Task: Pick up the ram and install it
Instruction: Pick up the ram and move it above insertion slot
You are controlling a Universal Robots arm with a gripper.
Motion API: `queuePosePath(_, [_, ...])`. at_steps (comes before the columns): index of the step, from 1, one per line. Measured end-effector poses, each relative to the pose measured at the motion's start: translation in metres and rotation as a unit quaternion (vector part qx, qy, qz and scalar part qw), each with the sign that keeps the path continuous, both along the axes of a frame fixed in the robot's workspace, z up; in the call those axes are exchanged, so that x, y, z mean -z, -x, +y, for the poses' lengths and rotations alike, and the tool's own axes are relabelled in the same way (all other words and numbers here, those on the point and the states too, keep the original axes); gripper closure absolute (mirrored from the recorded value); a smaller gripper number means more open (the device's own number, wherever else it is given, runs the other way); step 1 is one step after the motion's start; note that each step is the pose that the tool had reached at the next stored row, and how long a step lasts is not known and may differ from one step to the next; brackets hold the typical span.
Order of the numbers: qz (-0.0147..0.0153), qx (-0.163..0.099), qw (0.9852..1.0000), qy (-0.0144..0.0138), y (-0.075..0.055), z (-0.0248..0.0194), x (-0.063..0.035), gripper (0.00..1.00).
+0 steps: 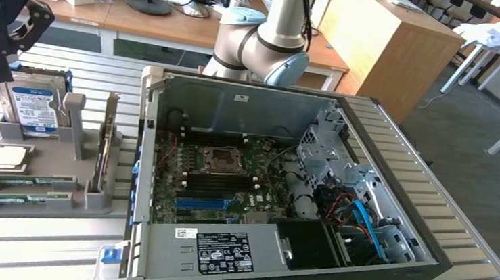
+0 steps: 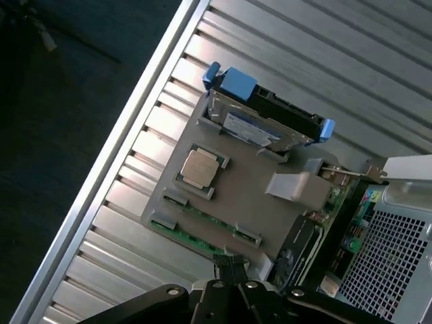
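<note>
Two ram sticks, long green boards (image 1: 24, 180) (image 1: 17, 196), lie in slots at the front of the grey holder tray (image 1: 49, 163) on the exterior view's left. From the wrist they show as green strips (image 2: 209, 217) (image 2: 185, 237). My black gripper (image 1: 0, 72) hangs shut and empty above the tray, nearer the ram than the blue-labelled hard drive (image 1: 35, 108). In the wrist view its fingertips (image 2: 231, 264) are pressed together, high over the tray edge near the ram. The open computer case (image 1: 236, 91) shows its motherboard with dark memory slots (image 1: 224, 178).
A square silver processor (image 1: 9, 156) (image 2: 200, 167) sits on the tray beside the hard drive (image 2: 260, 121). An upright card (image 1: 105, 141) stands in the tray's right side. The slatted metal table (image 1: 32, 243) ends at an edge (image 2: 135, 128) close to the tray.
</note>
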State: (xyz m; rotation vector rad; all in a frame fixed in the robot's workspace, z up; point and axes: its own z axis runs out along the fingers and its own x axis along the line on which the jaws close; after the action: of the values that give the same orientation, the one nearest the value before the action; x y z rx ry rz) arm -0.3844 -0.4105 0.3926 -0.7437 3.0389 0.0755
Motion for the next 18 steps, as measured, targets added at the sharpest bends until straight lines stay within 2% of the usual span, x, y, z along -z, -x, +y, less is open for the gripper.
queuePosePath(4, [0.0, -0.036, 0.9994, 0.0, 0.0, 0.0, 0.0, 0.9])
queuePosePath(9, [0.0, -0.082, 0.9967, 0.0001, 0.0, 0.0, 0.0, 0.9])
queuePosePath(14, [0.0, -0.127, 0.9919, 0.0002, 0.0, 0.0, 0.0, 0.9])
queuePosePath(18, [0.0, -0.163, 0.9866, 0.0004, 0.0, 0.0, 0.0, 0.9])
